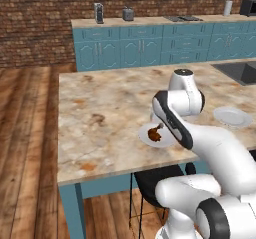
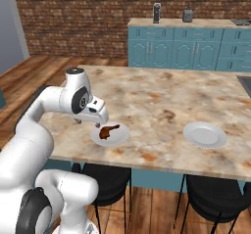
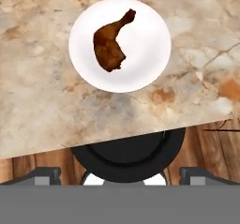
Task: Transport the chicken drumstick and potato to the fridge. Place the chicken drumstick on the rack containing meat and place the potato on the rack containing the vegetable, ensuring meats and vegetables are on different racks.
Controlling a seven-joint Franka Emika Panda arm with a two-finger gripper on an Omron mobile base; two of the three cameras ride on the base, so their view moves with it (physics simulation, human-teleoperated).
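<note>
A brown chicken drumstick (image 3: 110, 42) lies on a small white plate (image 3: 150, 54) near the front edge of the marble island counter (image 3: 37, 101). The drumstick (image 2: 108, 130) and its plate (image 2: 120, 137) sit just right of my hand in the right base view. My gripper (image 2: 84, 123) hovers a little above the counter edge beside the plate, open, with nothing between its fingers. In the hand view the gripper (image 3: 120, 175) has its fingertips (image 3: 44, 174) far apart at the bottom. The arm partly covers the plate (image 1: 147, 138) and drumstick (image 1: 155, 133) in the left base view.
A second white plate (image 2: 205, 134) stands bare farther right on the counter (image 1: 232, 116). Black stools (image 3: 126, 155) are tucked under the counter's front edge (image 2: 206, 189). Teal cabinets (image 1: 140, 45) with small appliances line the brick back wall. A sink (image 1: 237, 72) is set in the island's far right.
</note>
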